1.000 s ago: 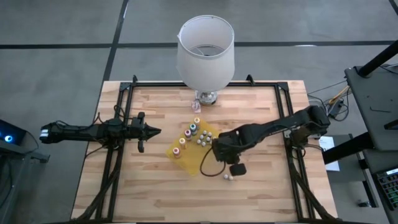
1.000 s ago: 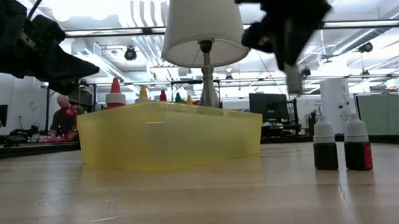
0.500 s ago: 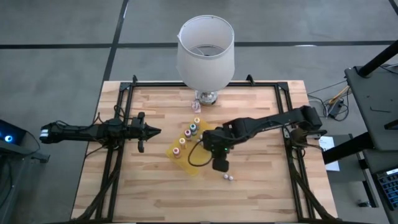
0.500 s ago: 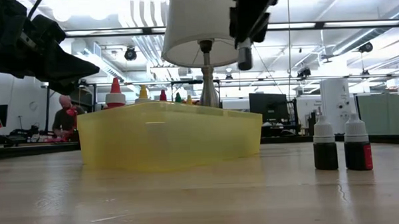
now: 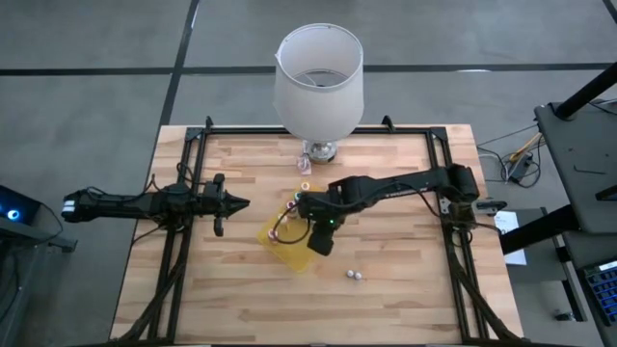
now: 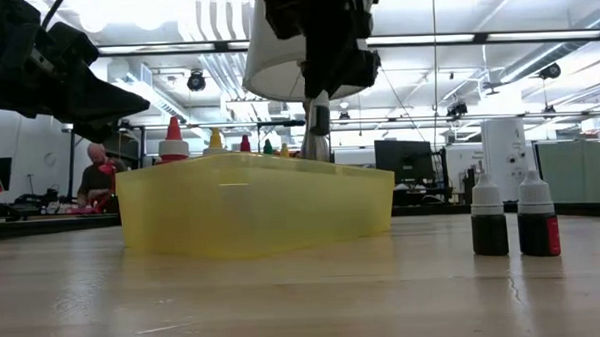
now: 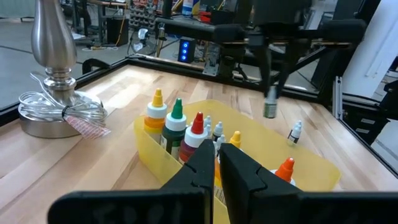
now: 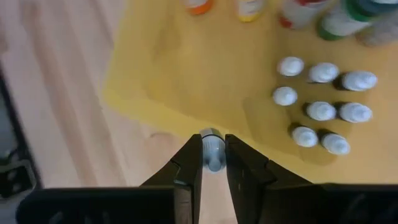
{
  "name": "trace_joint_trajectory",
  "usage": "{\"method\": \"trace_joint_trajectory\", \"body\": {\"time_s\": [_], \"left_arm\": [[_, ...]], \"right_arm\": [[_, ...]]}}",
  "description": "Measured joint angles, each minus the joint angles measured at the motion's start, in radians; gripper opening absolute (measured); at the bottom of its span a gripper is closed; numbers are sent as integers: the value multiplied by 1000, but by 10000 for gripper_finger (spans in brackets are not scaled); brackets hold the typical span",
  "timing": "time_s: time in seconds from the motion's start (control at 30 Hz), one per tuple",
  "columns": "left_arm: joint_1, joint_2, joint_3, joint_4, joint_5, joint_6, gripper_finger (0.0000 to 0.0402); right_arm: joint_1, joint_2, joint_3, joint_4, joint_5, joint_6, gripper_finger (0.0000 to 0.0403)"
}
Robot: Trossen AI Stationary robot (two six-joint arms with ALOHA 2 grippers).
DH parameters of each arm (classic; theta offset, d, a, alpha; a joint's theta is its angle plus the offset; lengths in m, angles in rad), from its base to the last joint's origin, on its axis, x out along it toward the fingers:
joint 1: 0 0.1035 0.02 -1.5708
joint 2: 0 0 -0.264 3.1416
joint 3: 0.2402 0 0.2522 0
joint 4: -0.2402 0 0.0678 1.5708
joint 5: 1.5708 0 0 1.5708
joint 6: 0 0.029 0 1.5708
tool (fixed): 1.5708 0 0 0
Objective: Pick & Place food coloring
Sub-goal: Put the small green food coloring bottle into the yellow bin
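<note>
Your right gripper [image 8: 212, 163] pinches a small white-capped food coloring bottle [image 8: 212, 151] above the yellow tray [image 5: 292, 253], near its edge. Carry it inward beside the white-capped bottles [image 8: 323, 112], lower it upright, then release. The left gripper [image 5: 234, 203], pressed together, waits aside.

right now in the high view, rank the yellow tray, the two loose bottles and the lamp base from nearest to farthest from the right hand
1. Yellow tray: directly beneath the right hand, which holds a small bottle.
2. Two loose bottles: on bare wood toward the table's front.
3. Lamp base: at the table's back edge.
</note>
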Motion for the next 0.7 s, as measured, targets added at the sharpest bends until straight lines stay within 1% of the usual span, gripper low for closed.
{"method": "trace_joint_trajectory", "body": {"time_s": [0.33,0.53,0.7], "left_arm": [[0,0,0,0,0,0,0],[0,0,0,1,0,0,0],[0,0,0,0,0,0,0]], "right_arm": [[-19,44,-10,-5,89,190,49],[-18,45,-19,-6,159,207,49],[-20,45,-27,-5,162,202,49]]}}
